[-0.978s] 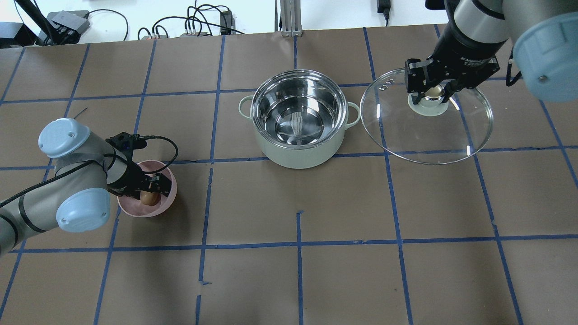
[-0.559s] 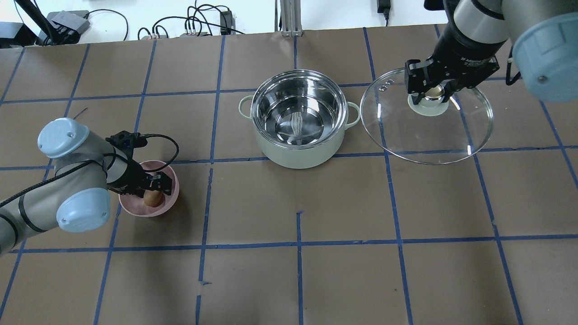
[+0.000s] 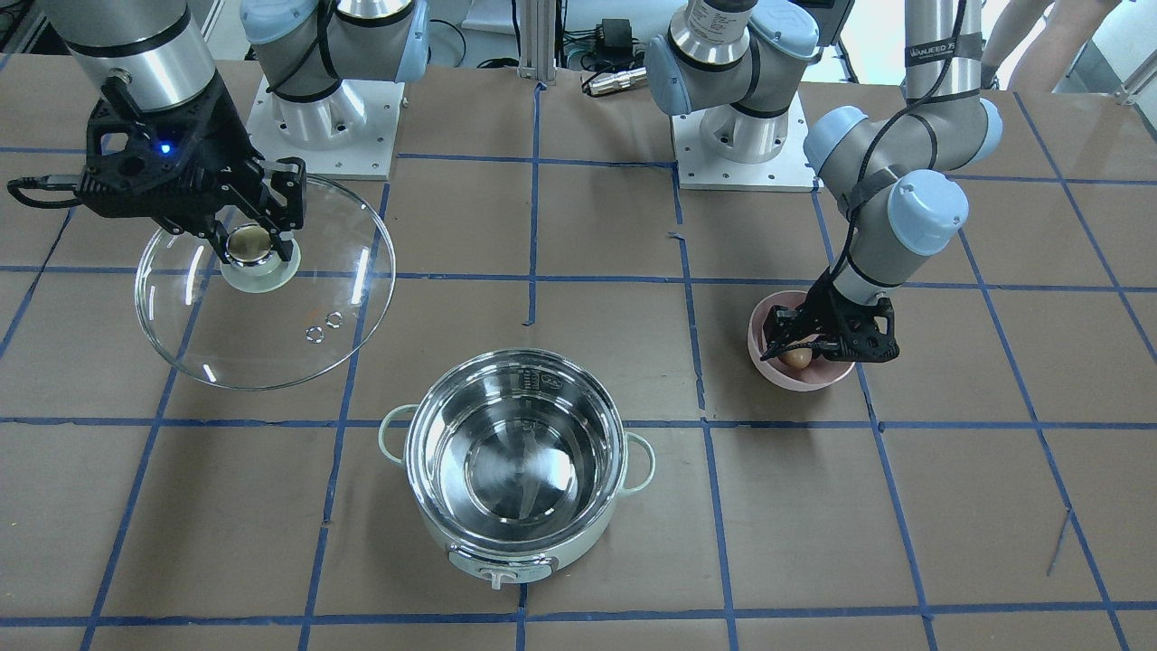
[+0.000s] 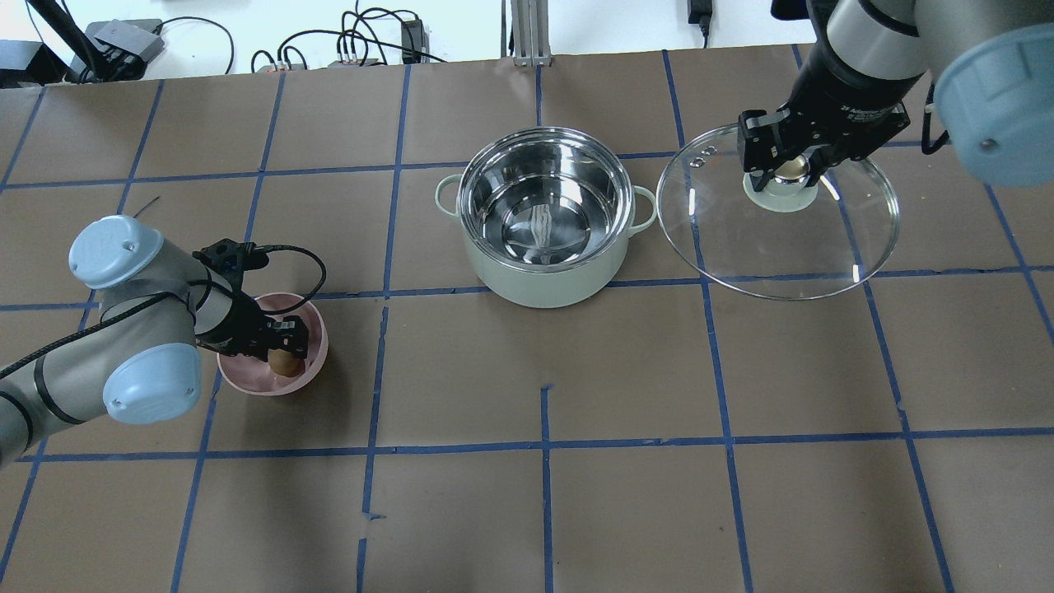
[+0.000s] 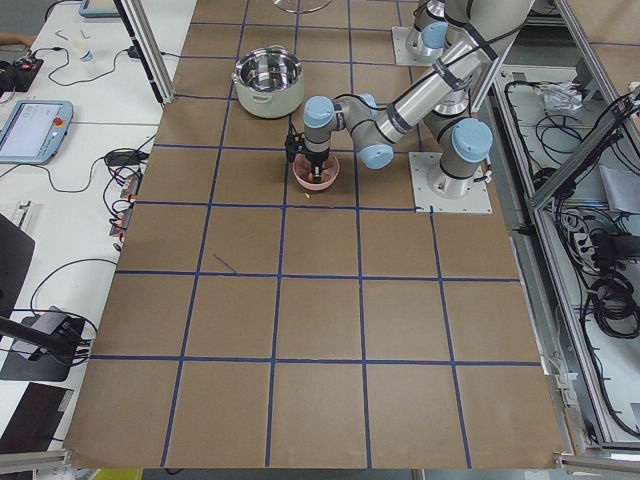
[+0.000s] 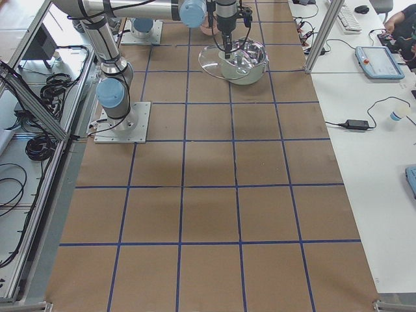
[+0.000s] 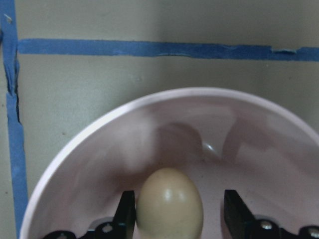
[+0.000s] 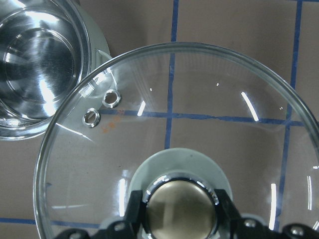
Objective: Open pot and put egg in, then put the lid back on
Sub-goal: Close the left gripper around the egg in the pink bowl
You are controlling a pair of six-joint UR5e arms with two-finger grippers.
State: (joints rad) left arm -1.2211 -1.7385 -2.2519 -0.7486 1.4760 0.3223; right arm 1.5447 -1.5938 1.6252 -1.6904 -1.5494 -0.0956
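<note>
The left hand [image 4: 282, 356], spread, straddles the egg [image 4: 286, 363] in the pink bowl [image 4: 247, 380]; the pot [image 4: 543, 272] lies at 2 o'clock. The right hand [image 4: 789, 171] pinches the lid [image 4: 782, 247].

Mint-green pot [image 4: 543, 284] upright, open, shiny steel inside. Clear glass lid [image 4: 774, 247] off, roughly level, just right of pot. Brown egg [image 4: 285, 363] well left of pot.

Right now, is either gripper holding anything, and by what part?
Right gripper holds the round clear glass lid by its gold-topped knob; left gripper, open, straddles the small brown egg.
</note>
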